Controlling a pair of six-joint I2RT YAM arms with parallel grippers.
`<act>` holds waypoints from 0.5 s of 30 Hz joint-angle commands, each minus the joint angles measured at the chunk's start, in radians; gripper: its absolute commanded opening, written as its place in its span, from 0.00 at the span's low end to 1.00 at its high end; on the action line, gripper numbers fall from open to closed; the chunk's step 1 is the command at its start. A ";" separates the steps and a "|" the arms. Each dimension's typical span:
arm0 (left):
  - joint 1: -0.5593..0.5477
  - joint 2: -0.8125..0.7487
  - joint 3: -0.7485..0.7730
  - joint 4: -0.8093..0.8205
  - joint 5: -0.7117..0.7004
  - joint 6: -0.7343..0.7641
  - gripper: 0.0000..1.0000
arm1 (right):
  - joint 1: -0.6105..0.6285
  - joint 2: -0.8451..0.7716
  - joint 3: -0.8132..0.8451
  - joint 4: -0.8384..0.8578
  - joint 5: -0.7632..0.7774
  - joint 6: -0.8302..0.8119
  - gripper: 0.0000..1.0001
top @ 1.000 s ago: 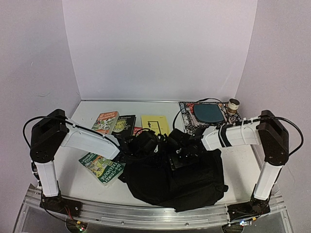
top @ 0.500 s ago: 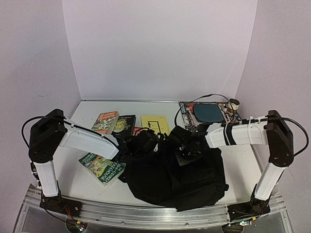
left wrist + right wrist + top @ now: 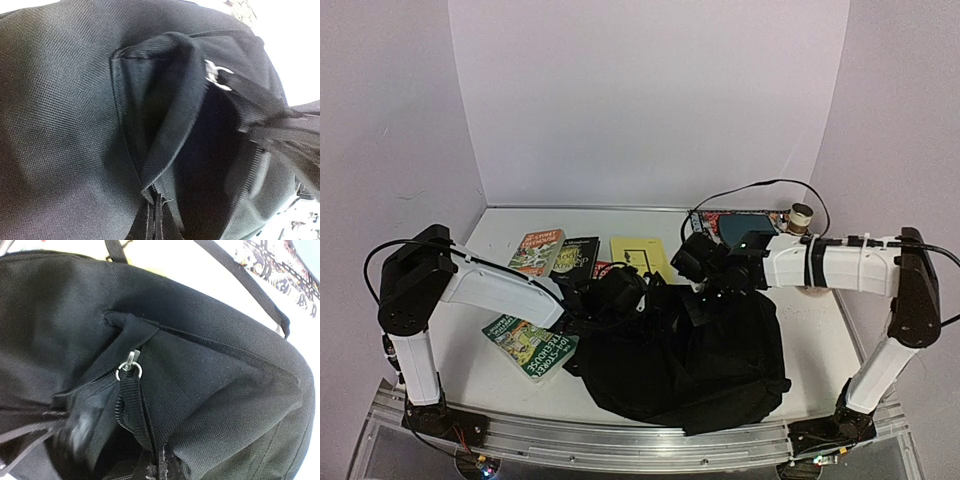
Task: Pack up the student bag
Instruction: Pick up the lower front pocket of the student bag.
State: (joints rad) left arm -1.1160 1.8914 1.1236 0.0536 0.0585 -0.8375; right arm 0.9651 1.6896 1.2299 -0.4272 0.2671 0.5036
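The student bag [image 3: 680, 370], a large soft black backpack, lies in the middle of the table with its top toward the back. My left gripper [image 3: 603, 300] is shut on the left rim of its opening; in the left wrist view the fingertips [image 3: 155, 222] pinch that fabric edge beside the student bag's [image 3: 60, 125] dark mouth. My right gripper [image 3: 706, 298] is shut on the right rim, and its fingertips [image 3: 163, 467] clamp the seam of the student bag [image 3: 225, 375] just below the metal zipper pull [image 3: 129, 367]. The opening gapes between the two grippers.
Behind the bag lie a colourful book [image 3: 537, 250], a black book [image 3: 576, 258] and a yellow book [image 3: 640, 254]. A green book [image 3: 530, 345] lies at the front left. A patterned book [image 3: 715, 222] and a small roll [image 3: 801, 214] sit at the back right.
My right gripper has shut on the bag's rim. The right arm has stretched out and lifted toward the back, pulling that side up. The left arm has stayed put.
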 commanded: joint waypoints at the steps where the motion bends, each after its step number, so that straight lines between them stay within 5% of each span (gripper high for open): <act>1: 0.004 -0.035 0.040 0.034 -0.018 0.010 0.00 | -0.013 -0.100 0.079 -0.038 -0.085 -0.050 0.00; 7: 0.004 -0.031 0.055 0.030 -0.043 0.032 0.03 | -0.089 -0.131 0.080 -0.037 -0.258 -0.100 0.00; 15: 0.006 -0.116 0.081 -0.016 -0.095 0.147 0.31 | -0.197 -0.130 0.068 -0.028 -0.451 -0.205 0.00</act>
State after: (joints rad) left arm -1.1137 1.8749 1.1414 0.0476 0.0208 -0.7778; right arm 0.8007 1.5974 1.2697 -0.4576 -0.0483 0.3769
